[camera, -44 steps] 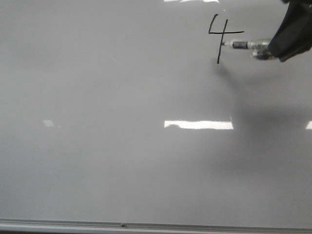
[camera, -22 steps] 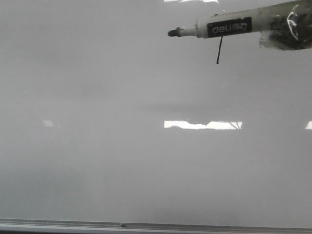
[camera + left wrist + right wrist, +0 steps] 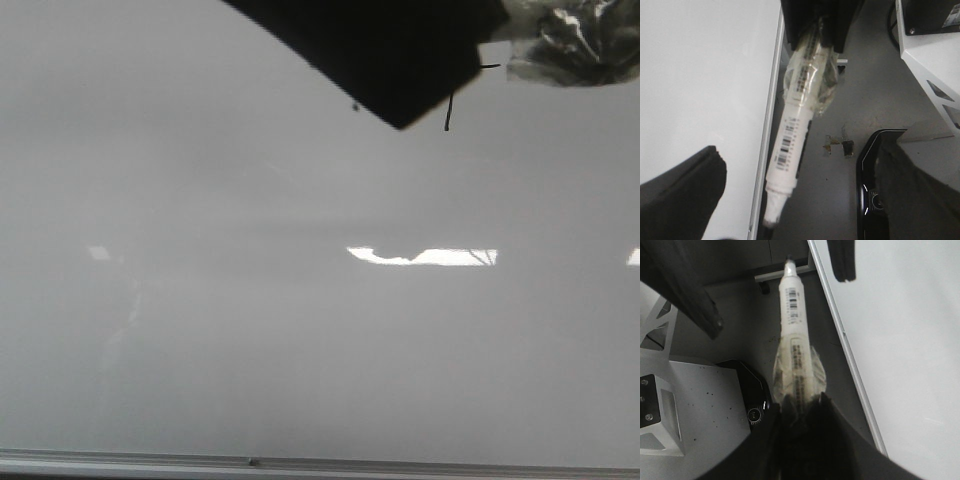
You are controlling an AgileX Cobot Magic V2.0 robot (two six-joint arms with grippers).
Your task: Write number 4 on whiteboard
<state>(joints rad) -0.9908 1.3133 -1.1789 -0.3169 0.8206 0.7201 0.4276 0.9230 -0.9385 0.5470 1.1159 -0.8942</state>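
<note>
The whiteboard (image 3: 300, 330) fills the front view. A black gripper part (image 3: 380, 50) hides most of the number 4 (image 3: 447, 115); only its lower stem and the crossbar's end show. My right gripper (image 3: 805, 405) is shut on a white marker (image 3: 792, 315), which is taped into its jaws. The taped part shows at the top right of the front view (image 3: 565, 40). My left gripper (image 3: 795, 190) is open, one finger (image 3: 685, 195) on each side of the marker (image 3: 790, 135) near its tip. Beyond the board's frame edge (image 3: 767, 125) the tip is off the board.
A black round device with a lit ring (image 3: 870, 200) lies on the grey surface beside the board, also in the right wrist view (image 3: 752, 395). A white box (image 3: 935, 60) stands next to it. Bright light reflections (image 3: 420, 256) lie on the board.
The marker rose off the board after the 4's strokes. A black gripper part has since come in from the top left, covering the marker's front and most of the 4.
</note>
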